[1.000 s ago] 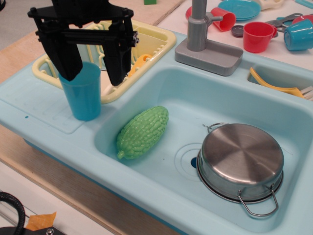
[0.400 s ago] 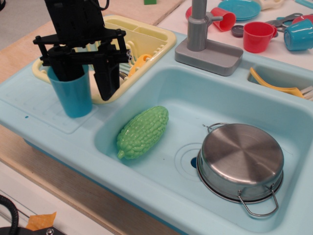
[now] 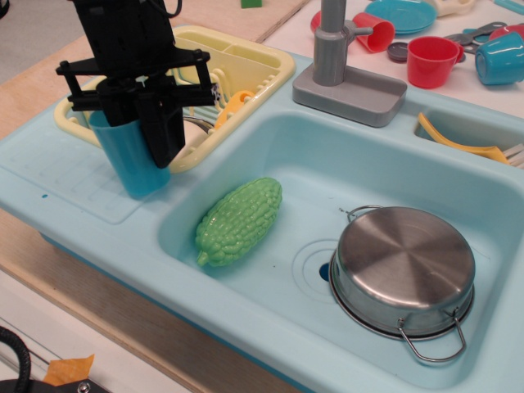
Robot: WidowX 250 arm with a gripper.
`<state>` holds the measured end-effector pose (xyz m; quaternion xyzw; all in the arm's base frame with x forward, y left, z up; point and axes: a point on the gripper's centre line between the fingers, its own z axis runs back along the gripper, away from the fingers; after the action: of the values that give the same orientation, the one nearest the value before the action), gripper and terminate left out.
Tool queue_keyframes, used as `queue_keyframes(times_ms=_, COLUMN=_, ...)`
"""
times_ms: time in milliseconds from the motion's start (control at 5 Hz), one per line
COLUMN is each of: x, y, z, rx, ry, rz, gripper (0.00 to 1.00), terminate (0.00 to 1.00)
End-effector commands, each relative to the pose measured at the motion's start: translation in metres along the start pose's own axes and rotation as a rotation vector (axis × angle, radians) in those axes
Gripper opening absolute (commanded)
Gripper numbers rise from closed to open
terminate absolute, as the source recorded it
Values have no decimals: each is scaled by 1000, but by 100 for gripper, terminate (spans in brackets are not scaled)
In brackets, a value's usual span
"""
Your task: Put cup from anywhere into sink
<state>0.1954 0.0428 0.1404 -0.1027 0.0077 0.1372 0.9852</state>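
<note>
The blue cup (image 3: 133, 164) stands a little tilted on the left drainboard of the pale blue sink (image 3: 270, 304), next to the basin's left edge. My black gripper (image 3: 144, 131) is shut on the cup's rim, with one finger inside the cup and the other finger (image 3: 164, 135) on its right outer wall. The cup's base is at the drainboard; I cannot tell whether it still touches. The basin holds a green gourd (image 3: 239, 221) at the left and an upturned steel pot (image 3: 405, 266) at the right, over part of the drain.
A yellow dish rack (image 3: 264, 65) sits just behind the cup. The grey faucet (image 3: 332, 45) stands at the back of the basin. Red mugs (image 3: 431, 59) and a blue handled mug (image 3: 499, 57) stand at the back right. A yellow utensil (image 3: 458, 146) lies in the right side compartment.
The gripper came down over the cup and closed on its rim. The cup has since shifted slightly right toward the basin and tilted.
</note>
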Motion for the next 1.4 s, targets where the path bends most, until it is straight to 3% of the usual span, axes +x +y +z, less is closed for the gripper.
queue_keyframes(times_ms=0, x=15, y=-27, z=17, rx=11, ry=-114, rz=-77, gripper=0, terminate=0)
queue_keyframes(times_ms=200, x=31, y=-53, z=18, rx=-10, ry=-131, rz=-138, gripper=0, terminate=0)
queue_keyframes(times_ms=600, x=46, y=-89, z=1, rx=-114, ry=-140, rz=-236, gripper=0, terminate=0)
queue_keyframes(times_ms=800, x=53, y=-91, z=-13, rx=-183, ry=-120, rz=-232, gripper=100, terminate=0)
queue_keyframes(times_ms=1200, x=53, y=-91, z=-13, rx=-183, ry=-120, rz=-232, gripper=100, terminate=0)
